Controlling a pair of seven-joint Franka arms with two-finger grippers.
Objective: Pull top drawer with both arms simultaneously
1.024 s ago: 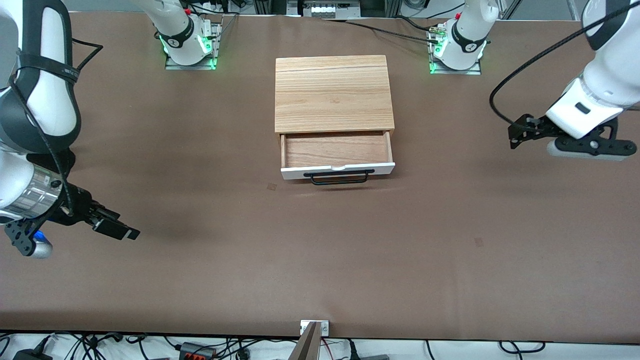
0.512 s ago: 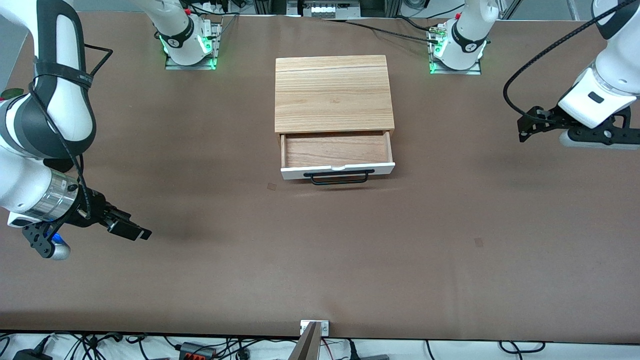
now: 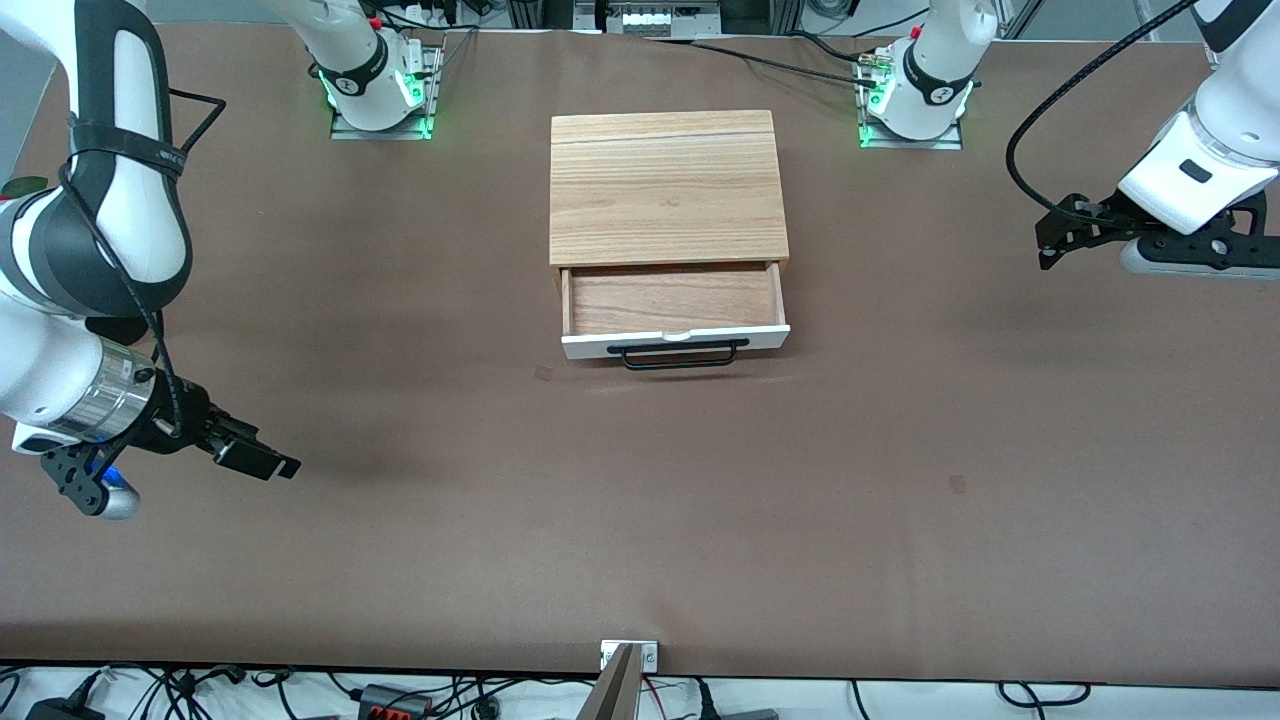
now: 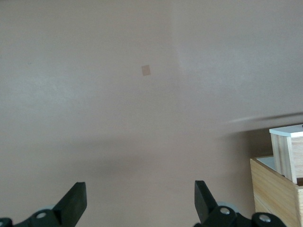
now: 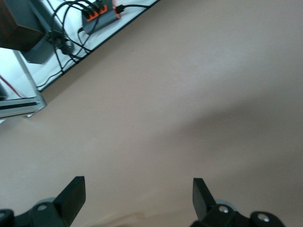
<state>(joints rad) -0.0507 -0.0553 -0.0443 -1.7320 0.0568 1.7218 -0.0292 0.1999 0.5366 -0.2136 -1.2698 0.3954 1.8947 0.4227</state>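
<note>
The top drawer (image 3: 675, 315) is pulled out from the light wood cabinet (image 3: 667, 187), which stands in the middle of the brown table (image 3: 640, 520), between the two arm bases. The white front panel of the drawer faces the front camera, and its long black bar handle (image 3: 679, 354) lies along this panel on the side nearer to the camera. The brown wooden inside of the drawer is visible and nothing is seen in it. The right gripper (image 3: 262, 462) hangs over the table at the right arm's end, well apart from the drawer, and it touches nothing. In the right wrist view its two fingers (image 5: 73, 196) stand wide apart, with only bare table between them. The left gripper (image 3: 1047, 240) hangs over the table at the left arm's end, also well apart from the drawer. In the left wrist view its fingers (image 4: 75, 201) are spread wide as well, they hold nothing, and a corner of the cabinet (image 4: 277, 189) with the drawer front (image 4: 287, 133) shows at the edge. No gripper is in contact with the handle.
</note>
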